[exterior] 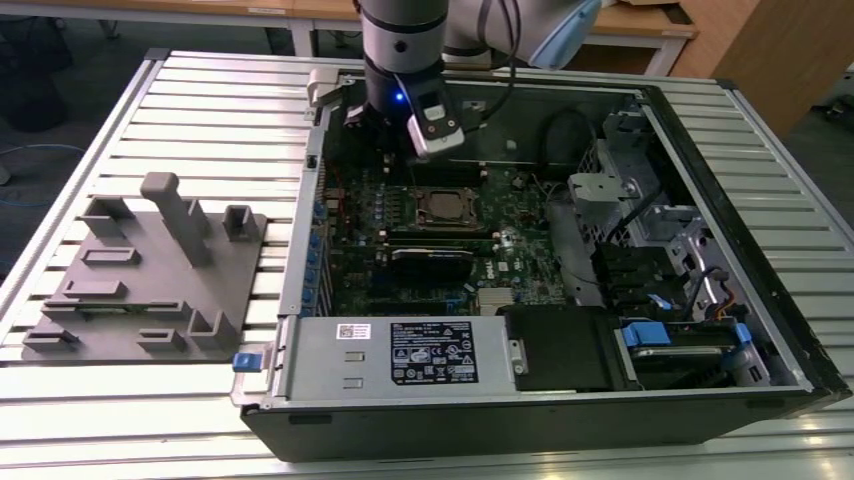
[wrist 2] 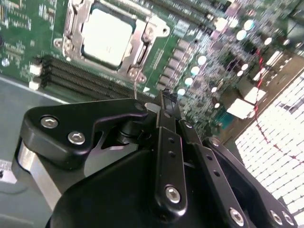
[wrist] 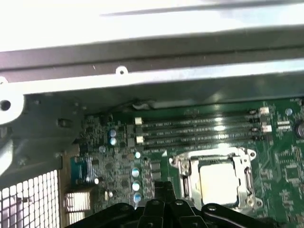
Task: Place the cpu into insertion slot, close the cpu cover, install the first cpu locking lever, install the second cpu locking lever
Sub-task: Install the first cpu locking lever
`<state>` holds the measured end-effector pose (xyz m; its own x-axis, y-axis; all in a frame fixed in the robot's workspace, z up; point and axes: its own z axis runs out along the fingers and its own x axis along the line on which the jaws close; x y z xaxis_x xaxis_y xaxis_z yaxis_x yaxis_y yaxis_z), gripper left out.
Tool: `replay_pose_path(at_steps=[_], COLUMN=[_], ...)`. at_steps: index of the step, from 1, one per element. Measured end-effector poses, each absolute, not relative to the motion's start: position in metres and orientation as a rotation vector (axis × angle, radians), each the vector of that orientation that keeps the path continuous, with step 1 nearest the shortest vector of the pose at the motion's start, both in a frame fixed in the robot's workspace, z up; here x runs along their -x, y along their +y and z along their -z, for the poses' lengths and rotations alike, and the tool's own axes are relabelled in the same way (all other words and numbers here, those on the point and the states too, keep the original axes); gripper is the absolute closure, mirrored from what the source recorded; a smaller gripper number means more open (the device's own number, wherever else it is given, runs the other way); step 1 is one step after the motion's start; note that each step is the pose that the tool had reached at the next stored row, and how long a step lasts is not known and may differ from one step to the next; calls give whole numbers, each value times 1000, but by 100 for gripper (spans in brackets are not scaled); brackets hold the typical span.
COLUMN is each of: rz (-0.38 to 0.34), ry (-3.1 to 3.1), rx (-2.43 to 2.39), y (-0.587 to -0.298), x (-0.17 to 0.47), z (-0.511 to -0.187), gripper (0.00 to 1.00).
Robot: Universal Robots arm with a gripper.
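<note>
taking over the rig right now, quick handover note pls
Gripper: looks shut, nothing held, hovering over the motherboard beside the insertion slot.
Done: cpu sits in the slot; cpu cover looks down over it.
Left: the two locking levers. One thin lever seems to stand raised by the slot; I cannot tell about the other.

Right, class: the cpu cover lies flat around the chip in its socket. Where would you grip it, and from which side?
Probably by the tab jutting from the rim of the cpu cover, coming down from above. The plate is thin and lies flat around the cpu, so only an edge that sticks out gives anything to pinch.
</note>
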<state>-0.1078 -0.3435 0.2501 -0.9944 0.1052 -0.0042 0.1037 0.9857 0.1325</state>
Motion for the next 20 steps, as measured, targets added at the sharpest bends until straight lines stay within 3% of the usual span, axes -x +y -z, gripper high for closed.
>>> replay_pose_path(at_steps=[16,20], rz=[-429,-434], ry=[3107,3107], rx=[-134,-133], y=[-344,-344], x=[112,111], z=[-248,-248], gripper=[89,89])
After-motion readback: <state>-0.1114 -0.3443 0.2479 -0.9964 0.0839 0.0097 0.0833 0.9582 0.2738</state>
